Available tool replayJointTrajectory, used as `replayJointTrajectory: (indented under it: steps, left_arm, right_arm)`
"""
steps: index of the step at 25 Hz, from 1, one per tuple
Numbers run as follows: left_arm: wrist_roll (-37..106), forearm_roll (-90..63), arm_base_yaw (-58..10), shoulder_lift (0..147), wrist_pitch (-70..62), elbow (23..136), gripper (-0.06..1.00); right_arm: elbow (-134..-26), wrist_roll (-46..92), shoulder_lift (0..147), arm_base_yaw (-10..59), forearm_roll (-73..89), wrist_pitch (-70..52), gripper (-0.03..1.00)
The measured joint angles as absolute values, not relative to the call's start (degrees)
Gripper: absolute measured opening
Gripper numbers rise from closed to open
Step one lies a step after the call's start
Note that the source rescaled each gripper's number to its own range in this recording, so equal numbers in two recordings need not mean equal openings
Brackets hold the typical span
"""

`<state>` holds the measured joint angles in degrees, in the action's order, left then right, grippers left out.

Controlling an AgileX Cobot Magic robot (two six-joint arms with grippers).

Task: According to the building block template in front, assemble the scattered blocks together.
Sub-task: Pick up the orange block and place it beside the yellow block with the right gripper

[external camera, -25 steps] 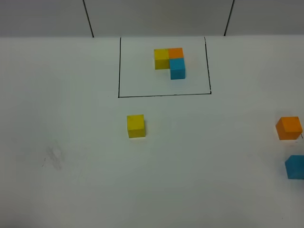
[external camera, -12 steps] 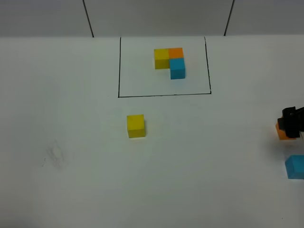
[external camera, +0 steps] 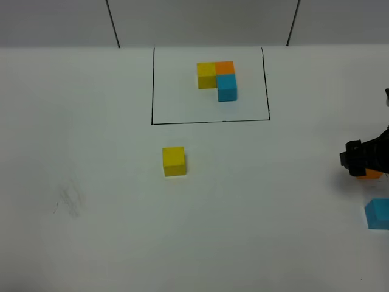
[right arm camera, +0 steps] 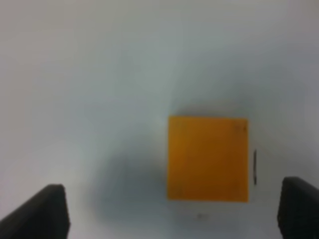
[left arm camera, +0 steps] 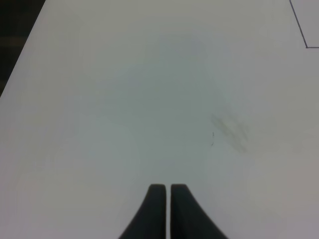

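Observation:
The building block template (external camera: 217, 79), a joined yellow, orange and light blue L, sits inside the black rectangle (external camera: 209, 122) at the back. Of the scattered blocks, the yellow cube (external camera: 174, 161) stands alone mid-table. The light blue cube (external camera: 378, 214) is at the right edge. The orange cube (external camera: 370, 174) is mostly covered by my right gripper (external camera: 360, 158). In the right wrist view that gripper (right arm camera: 174, 214) is open, its fingertips (right arm camera: 47, 209) spread wide, with the orange cube (right arm camera: 207, 158) just ahead, nearer one finger and untouched. My left gripper (left arm camera: 164, 209) is shut over bare table.
A faint grey smudge (external camera: 70, 201) marks the table at the left, also seen as a smudge (left arm camera: 229, 132) in the left wrist view. The table's far edge meets a grey wall (external camera: 200, 24) behind the rectangle.
My right gripper has come in from the right edge and moved over the orange cube, now covering most of it. The cubes and the left gripper have not moved.

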<state>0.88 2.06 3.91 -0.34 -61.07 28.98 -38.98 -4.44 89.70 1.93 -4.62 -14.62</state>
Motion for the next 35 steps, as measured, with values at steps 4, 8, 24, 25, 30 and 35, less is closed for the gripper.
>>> replayJointTrajectory:
  steps: [4,8,24,25,30,35]
  left_arm:
    - [0.88,2.06,3.91,-0.34,-61.07,28.98,0.0]
    - [0.88,2.06,3.91,-0.34,-61.07,28.98,0.0]
    - [0.88,2.06,3.91,-0.34,-61.07,28.98,0.0]
    - [0.88,2.06,3.91,-0.34,-61.07,28.98,0.0]
    - [0.93,2.06,3.91,-0.34,-61.07,28.98,0.0]
    - [0.93,2.06,3.91,-0.34,-61.07,28.98,0.0]
  right_arm:
    - [-38.98,-4.51,93.32,1.93,-4.62,-11.35,0.84]
    - [-39.04,-4.51,96.44,1.93,-4.67,-9.79,0.84]
    - [-39.07,-4.29,101.39,0.5,-6.32,-3.41,0.75]
    - [-39.07,-4.08,101.72,0.5,-6.32,-2.91,0.73]
    - [-39.42,-3.36,103.96,-0.17,-6.25,-1.42,0.62]
    - [-39.79,-2.19,104.87,-0.28,-6.25,0.35,0.46]
